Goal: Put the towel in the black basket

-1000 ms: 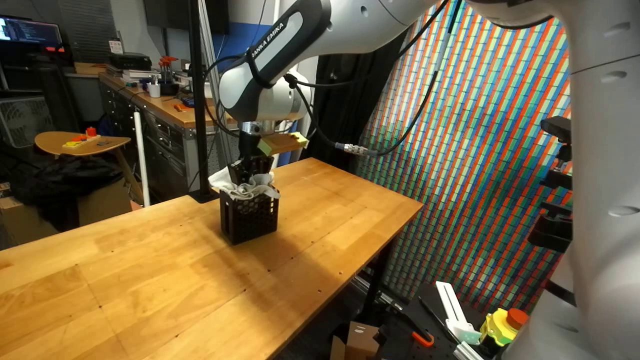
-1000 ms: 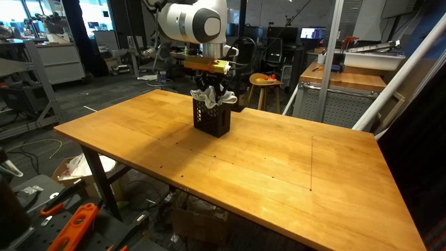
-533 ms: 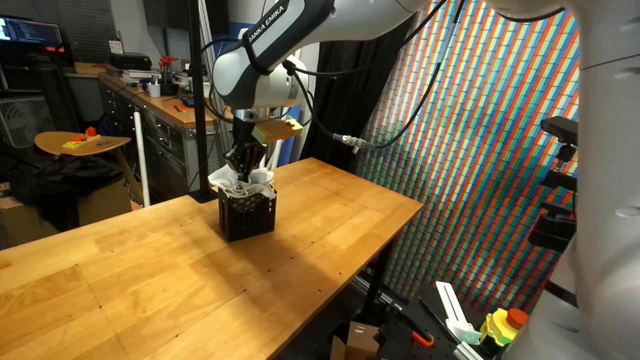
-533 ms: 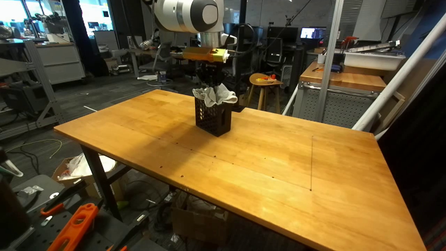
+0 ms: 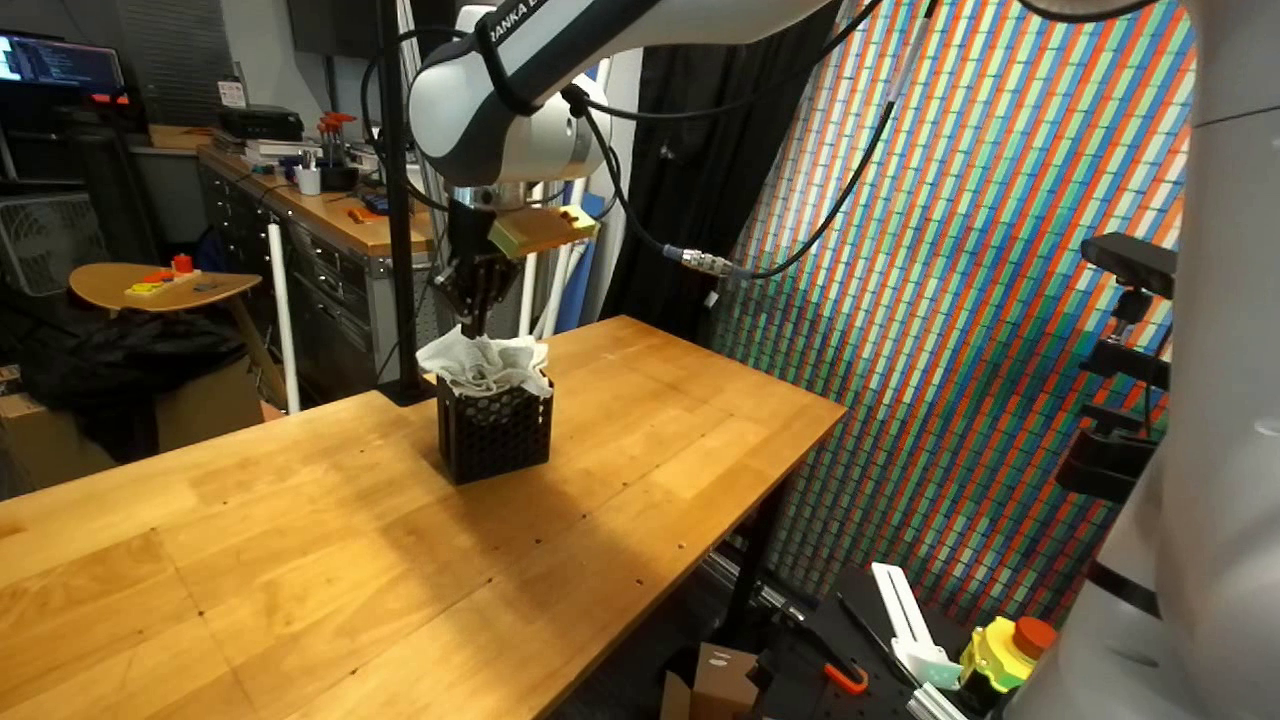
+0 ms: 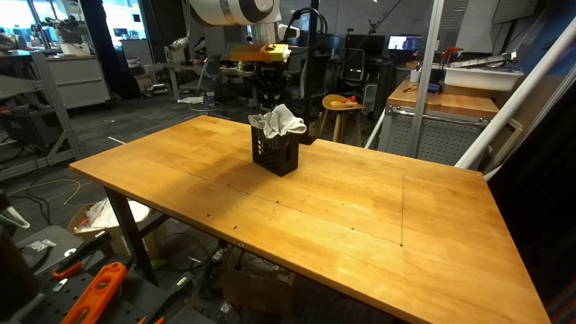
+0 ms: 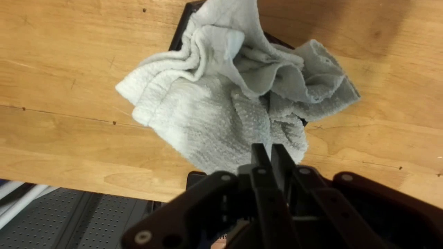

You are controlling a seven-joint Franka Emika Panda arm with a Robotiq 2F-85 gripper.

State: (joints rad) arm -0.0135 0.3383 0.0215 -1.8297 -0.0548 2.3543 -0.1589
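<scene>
The wooden bench [image 6: 360, 180] runs wide under everything I handle from here; over it my pincer [image 7: 268, 150] points down, its two fingers [image 7: 259, 156] nearly together, only a thin slit between them and no cloth that I can see pinched there. Just below lies the towel [image 7: 214, 93], heaped in the mouth of the black basket [image 5: 500, 440]; in the wrist view most of the cloth spreads ahead of the tips, so the pincer sits over one edge of the heap, not its middle; whether the tips brush the nearest fold I cannot tell; the widest spread runs roughly the way the fingers part, with a corner hanging past the rim on either side. The basket stands upright on the bench, near the foot of a black post [image 5: 402, 300]; I judge the placing all but done; straight up looks the safest move, since a sideways sweep towards the heap could snag a fold; if I want those corners tucked deeper, I must first come over the middle.
</scene>
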